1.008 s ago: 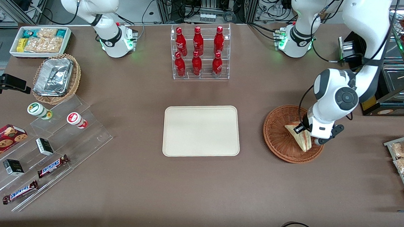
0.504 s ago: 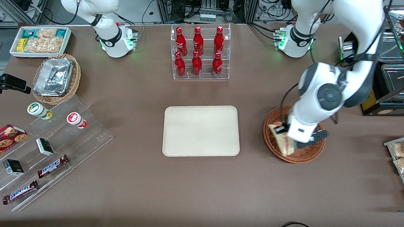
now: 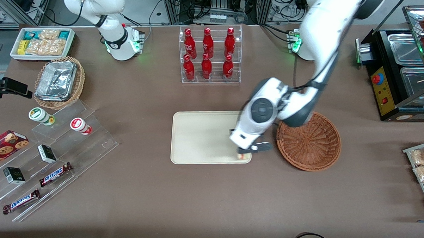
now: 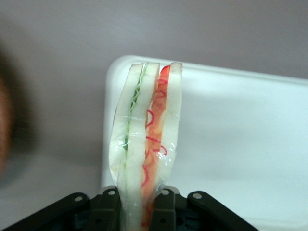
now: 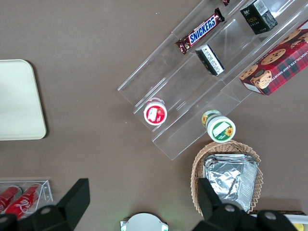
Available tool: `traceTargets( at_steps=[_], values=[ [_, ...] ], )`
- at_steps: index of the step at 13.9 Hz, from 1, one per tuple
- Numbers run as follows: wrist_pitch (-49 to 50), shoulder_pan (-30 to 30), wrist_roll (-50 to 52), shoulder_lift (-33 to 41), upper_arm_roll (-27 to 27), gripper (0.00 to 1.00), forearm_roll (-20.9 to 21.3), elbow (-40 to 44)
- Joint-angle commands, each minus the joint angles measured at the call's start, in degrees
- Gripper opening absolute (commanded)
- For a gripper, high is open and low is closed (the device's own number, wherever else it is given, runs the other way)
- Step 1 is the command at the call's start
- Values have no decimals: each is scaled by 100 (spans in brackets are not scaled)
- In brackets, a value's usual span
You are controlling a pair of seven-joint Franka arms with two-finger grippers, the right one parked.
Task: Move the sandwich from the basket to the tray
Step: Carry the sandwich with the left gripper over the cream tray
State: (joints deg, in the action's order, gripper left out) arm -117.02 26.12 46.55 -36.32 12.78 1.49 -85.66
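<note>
One arm bent over the tray [image 3: 200, 136], pincer [image 4: 139, 207] pinching the sandwich [image 4: 147, 144] above its corner nearest the basket [image 3: 308, 141].

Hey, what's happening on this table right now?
The left arm's gripper is shut on the sandwich, a plastic-wrapped wedge, and holds it over the corner of the tray nearest the basket. The basket holds nothing now and nothing lies on the tray, so the sandwich is not yet set down.
</note>
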Motion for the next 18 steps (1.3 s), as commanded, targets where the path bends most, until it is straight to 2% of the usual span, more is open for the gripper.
traceTargets(
  at_steps=[1, 3, 6, 13, 17, 18],
  values=[
    [268, 542, 503, -637, -100, 0, 122, 909],
    [268, 815, 915, -893, -100, 0, 359, 1173],
    [355, 1132, 1277, -1166, -109, 0, 439, 1464],
    [584, 1229, 1743, -1632, -109, 0, 536, 1983],
    [523, 1256, 1787, -1659, -109, 0, 545, 1983],
    [514, 1256, 1805, -1659, -109, 23, 545, 1983]
  ],
)
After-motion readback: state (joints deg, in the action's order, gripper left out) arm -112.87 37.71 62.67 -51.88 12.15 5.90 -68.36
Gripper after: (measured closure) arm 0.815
